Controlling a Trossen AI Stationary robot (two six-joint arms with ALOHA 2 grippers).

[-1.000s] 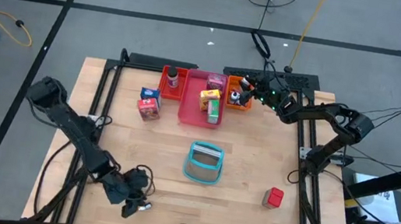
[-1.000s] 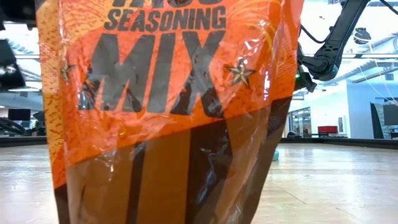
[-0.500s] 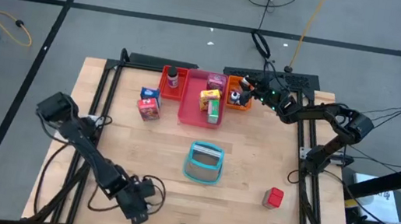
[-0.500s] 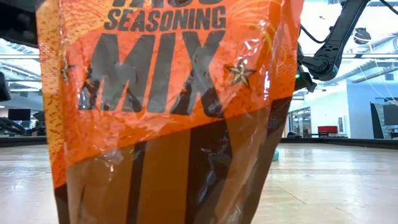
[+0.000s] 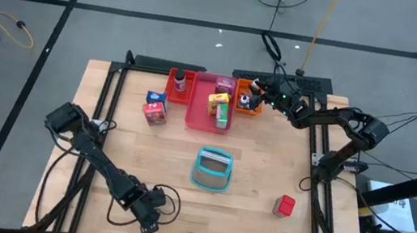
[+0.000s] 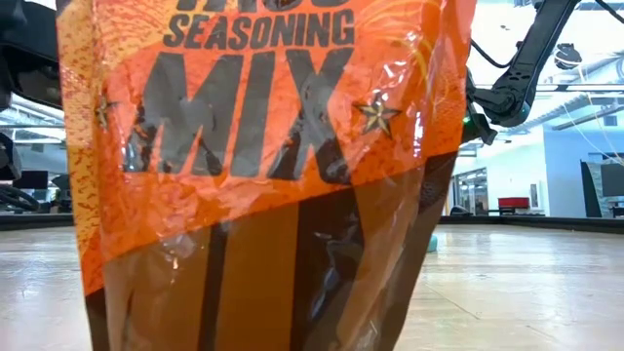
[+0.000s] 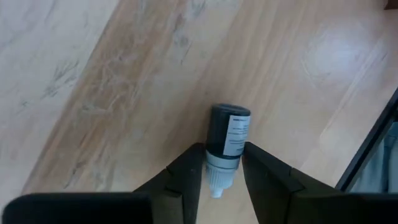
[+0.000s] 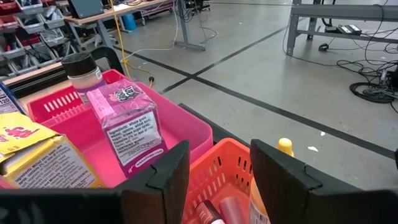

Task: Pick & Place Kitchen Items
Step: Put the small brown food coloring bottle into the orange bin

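My left gripper (image 5: 148,218) is near the table's near edge, shut on a small dark bottle (image 7: 227,132) with a white cap. My right gripper (image 5: 254,97) hovers open over the orange tray (image 5: 247,106) at the far side, touching nothing. That tray holds an orange bottle with a yellow cap (image 8: 278,186). A pink carton (image 8: 126,122) and a yellow carton (image 8: 34,155) stand in the pink tray (image 5: 207,113). A dark-capped jar (image 8: 81,70) stands in the red tray (image 5: 178,86). A red-blue carton (image 5: 155,108) and a red cube (image 5: 285,205) rest on the table. My left gripper pinches the small dark bottle between its two fingers at the white neck (image 7: 219,167), just below the dark body. The bottle lies along the fingers, with its dark end pointing away from the wrist. Whether it rests on the table or is lifted clear cannot be told.
A teal basket (image 5: 211,170) sits mid-table. An orange seasoning mix packet (image 6: 263,166) stands right before the low camera and blocks most of that view. Bare wood lies between the basket and the table's left edge.
My left arm has lowered its gripper toward the table by the near edge. My right arm has kept still over the orange tray.
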